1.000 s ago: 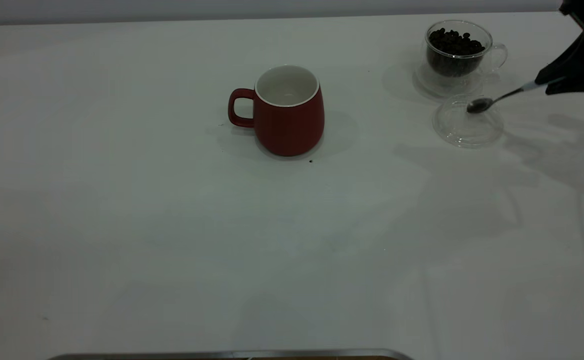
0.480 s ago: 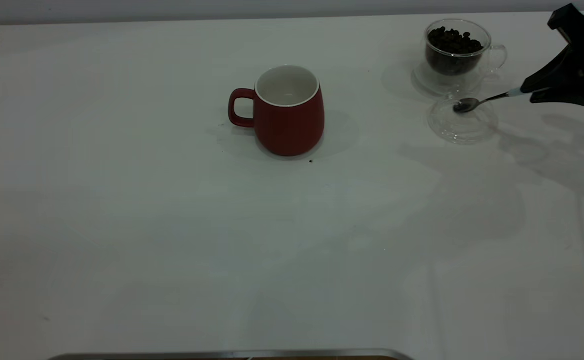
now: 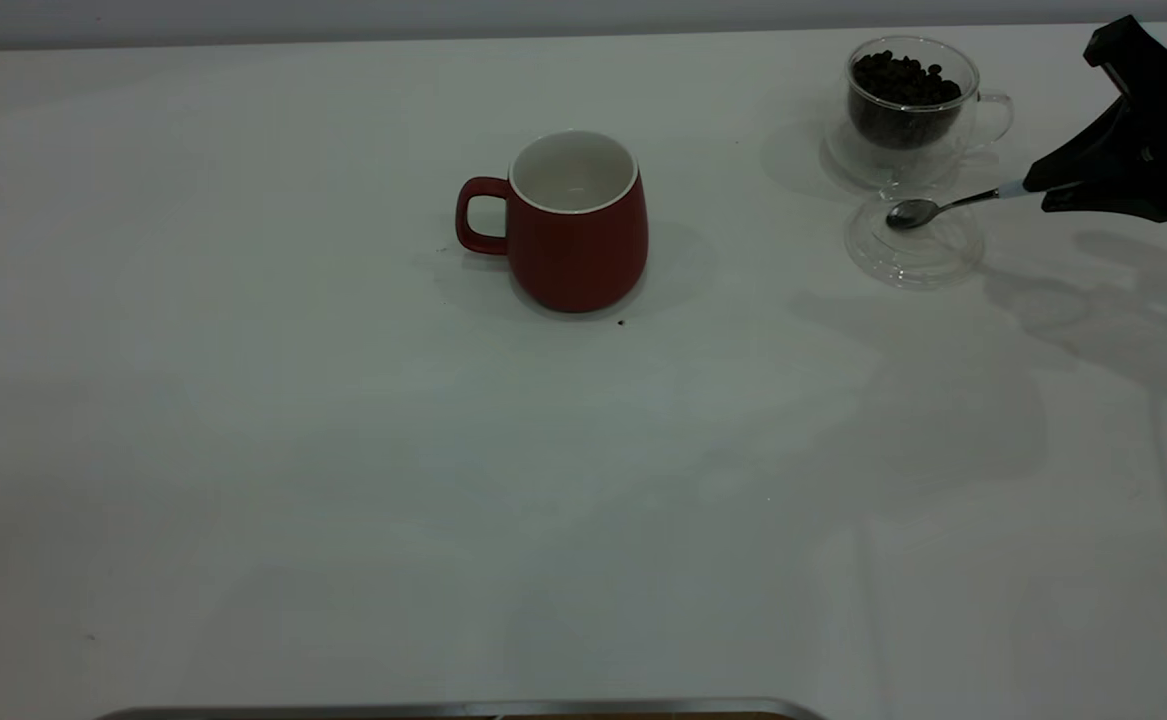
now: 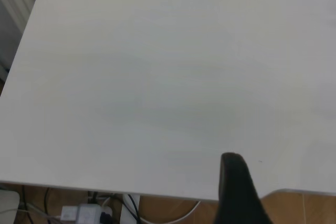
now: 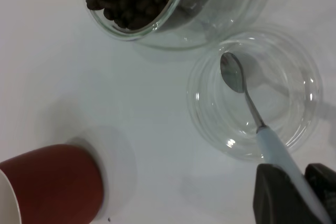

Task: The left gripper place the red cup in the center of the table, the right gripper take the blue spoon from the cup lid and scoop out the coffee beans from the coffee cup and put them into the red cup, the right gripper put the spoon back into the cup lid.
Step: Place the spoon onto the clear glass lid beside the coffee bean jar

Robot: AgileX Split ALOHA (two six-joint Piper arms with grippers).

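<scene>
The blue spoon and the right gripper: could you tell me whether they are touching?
Touching. In the right wrist view the right gripper has its fingers closed on the blue spoon at its pale handle.

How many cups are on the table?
2. The red cup stands near the table's middle, and the glass coffee cup, full of beans, stands at the far right.
</scene>
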